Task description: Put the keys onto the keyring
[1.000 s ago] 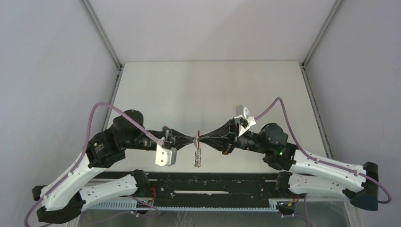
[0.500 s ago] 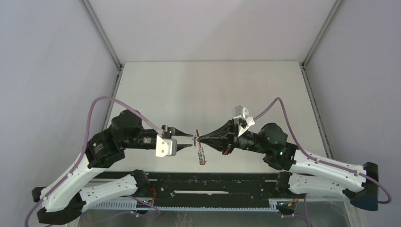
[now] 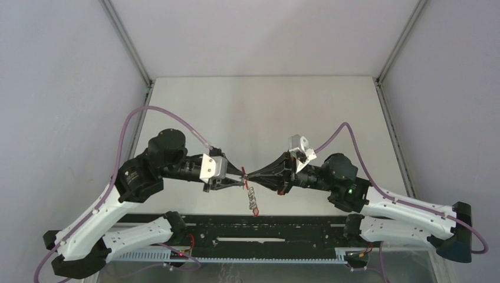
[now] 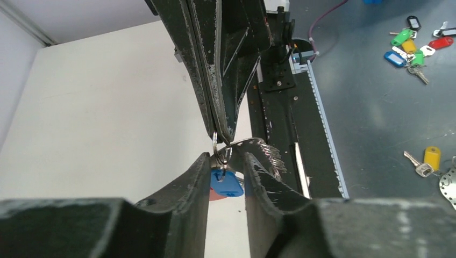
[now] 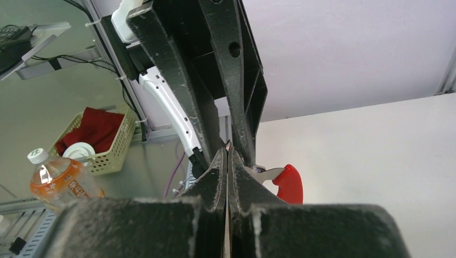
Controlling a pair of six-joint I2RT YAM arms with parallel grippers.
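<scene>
1. Right claw (image 3: 248,175) is clenched on the keyring (image 3: 253,201), which dangles mid-frame in the top view, long axis running down the picture.
2. Left claw (image 4: 226,160) stands parted, straddling the blue-tagged key (image 4: 226,184) just under that pinched ring.
3. Left claw sits nearer the key, so the threading looks to go up-frame.

The light is bright, even and soft, falling from overhead. In the top view my arms (image 3: 138,177) throw only faint, fuzzy shadows onto the pale table (image 3: 265,106). In both wrist views my own fingers (image 4: 188,188) sit so close to the lens that they go dark and blurred, while the background stays sharp. The keyring (image 4: 261,152) metal glints slightly.
</scene>
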